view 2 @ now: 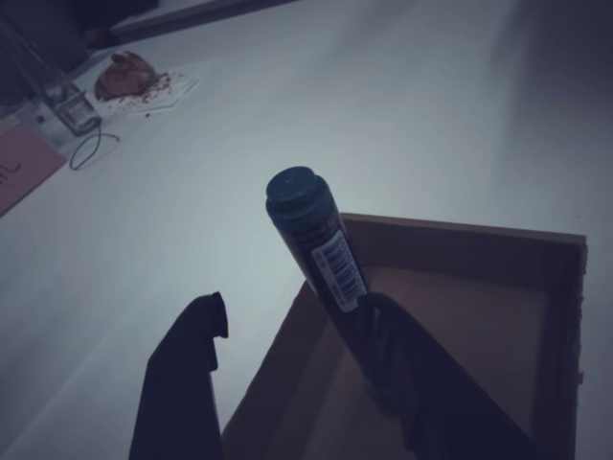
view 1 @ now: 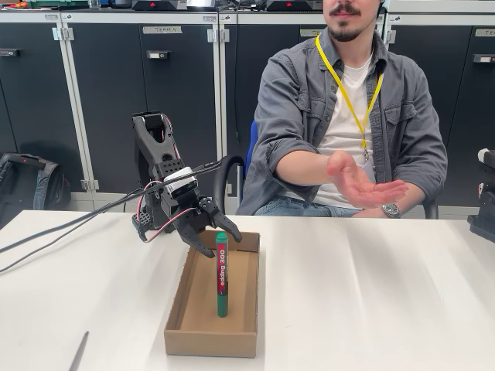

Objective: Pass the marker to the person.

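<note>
The marker (view 1: 222, 272) stands nearly upright in the cardboard box (view 1: 198, 334), tip down on the box floor, plug end up, its long axis close to vertical. The gripper (view 1: 213, 244) sits right at the marker's top end, coming in from the left of the fixed view; in the wrist view one finger (view 2: 412, 383) lies against the marker's barrel (view 2: 318, 244) while the other (view 2: 187, 374) stands clear to the left, so the jaws look parted, not clamped on it. Whether the marker is leaning on that finger or being steadied cannot be told. Beyond the box, to the right and behind the table (view 1: 371, 294), the person (view 1: 348, 116) holds out an open hand (view 1: 363, 184), palm up, well apart from the gripper. The handover would seem to need a firm close first, then a carry up and rightward.
</note>
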{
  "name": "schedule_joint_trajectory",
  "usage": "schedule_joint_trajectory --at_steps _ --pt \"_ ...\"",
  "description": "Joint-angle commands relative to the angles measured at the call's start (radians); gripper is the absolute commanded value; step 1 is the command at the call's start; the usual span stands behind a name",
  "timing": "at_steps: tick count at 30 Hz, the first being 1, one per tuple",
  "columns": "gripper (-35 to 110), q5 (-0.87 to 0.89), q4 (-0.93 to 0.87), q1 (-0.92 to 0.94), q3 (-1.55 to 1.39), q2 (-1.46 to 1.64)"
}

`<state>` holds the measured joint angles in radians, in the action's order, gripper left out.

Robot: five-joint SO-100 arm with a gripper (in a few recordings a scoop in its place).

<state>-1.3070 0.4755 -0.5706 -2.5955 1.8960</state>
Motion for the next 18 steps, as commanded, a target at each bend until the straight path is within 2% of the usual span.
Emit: schedule_joint_trajectory --at_steps 1,18 --pt "31 0.002 0.020 -0.028 0.060 0.003" --pt "31 -0.003 0.038 0.014 0.051 -0.023"
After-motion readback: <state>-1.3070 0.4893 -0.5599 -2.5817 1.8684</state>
